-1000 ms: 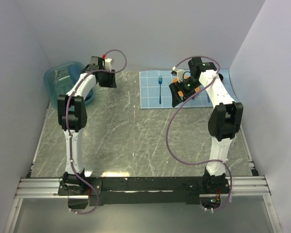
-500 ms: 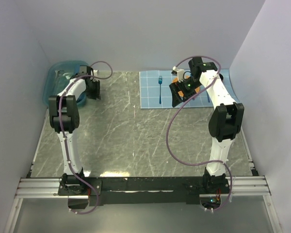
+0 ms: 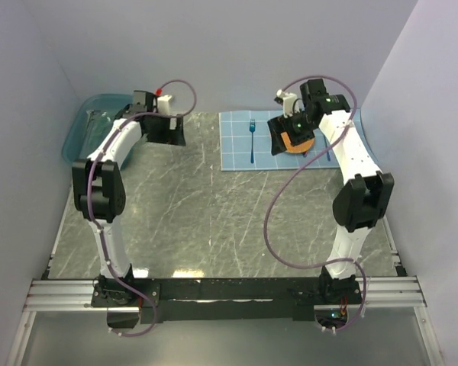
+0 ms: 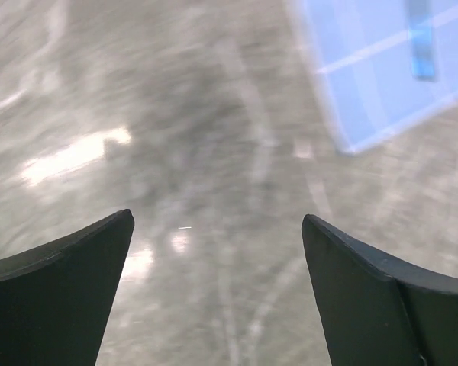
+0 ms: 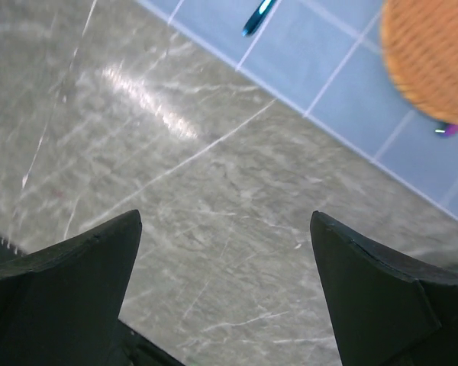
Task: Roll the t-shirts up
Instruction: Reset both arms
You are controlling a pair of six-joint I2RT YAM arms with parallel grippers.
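No t-shirts show in any view; whatever lies in the teal tub [image 3: 80, 131] is hidden by its wall and my left arm. My left gripper [image 3: 170, 134] hangs over the bare marble table just right of the tub. In the left wrist view the left gripper [image 4: 217, 223] is open, with only blurred tabletop between its fingers. My right gripper [image 3: 288, 142] hovers over the orange plate [image 3: 299, 142] at the back right. It [image 5: 225, 217] is open and holds nothing.
A light blue gridded placemat [image 3: 240, 149] lies at the back centre-right with a blue fork [image 3: 253, 141] on it. The placemat [image 4: 374, 69] and the fork [image 4: 421, 46] show in the left wrist view. The plate [image 5: 431, 53] shows in the right wrist view. Walls close in the table.
My left arm has swung from over the tub to the right, and its jaws have opened wide. My right gripper has shifted slightly back over the plate.
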